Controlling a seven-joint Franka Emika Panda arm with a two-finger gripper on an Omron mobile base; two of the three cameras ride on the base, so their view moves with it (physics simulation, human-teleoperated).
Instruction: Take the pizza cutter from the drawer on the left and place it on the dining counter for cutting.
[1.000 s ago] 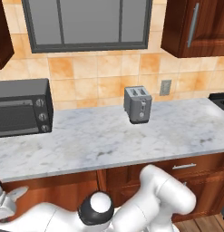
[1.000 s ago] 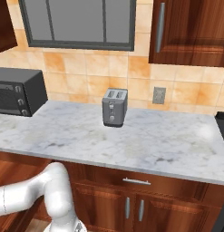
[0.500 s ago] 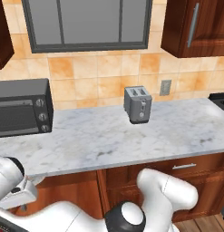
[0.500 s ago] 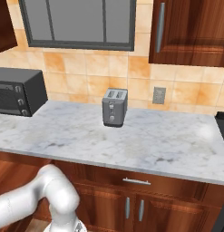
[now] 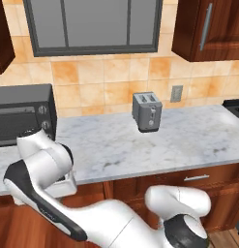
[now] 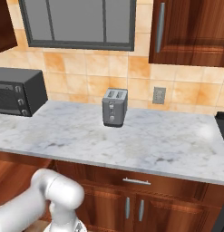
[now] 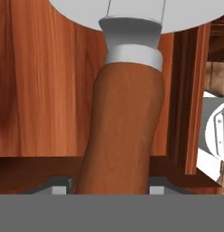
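- Gripper [image 7: 111,190] is clamped on the cutter [image 7: 120,131]: two small finger tips [image 7: 60,186] sit against either side of the handle's lower end.
- Cutter fills the middle of the hand view, its reddish-brown wooden handle rising from between the tips, tilted slightly, to a pale silver collar and a grey neck.
- Above the neck the edge of its round silver wheel spans the top of the hand view.
- No writing or label can be read on the cutter.
- Behind it stand dark reddish-brown wood panels; which cabinet part they belong to I cannot tell.
- In the left base view the arm [image 5: 43,169] bends low at the left, in front of the worktop [image 5: 140,145] edge.
- Farther back on the worktop stands a grey toaster [image 5: 147,112], well apart from a black microwave [image 5: 22,114] at the left.
- Below the worktop's right part a drawer [image 6: 136,181] with a silver bar handle is shut.
- An orange tiled wall [image 5: 116,77] rises behind.
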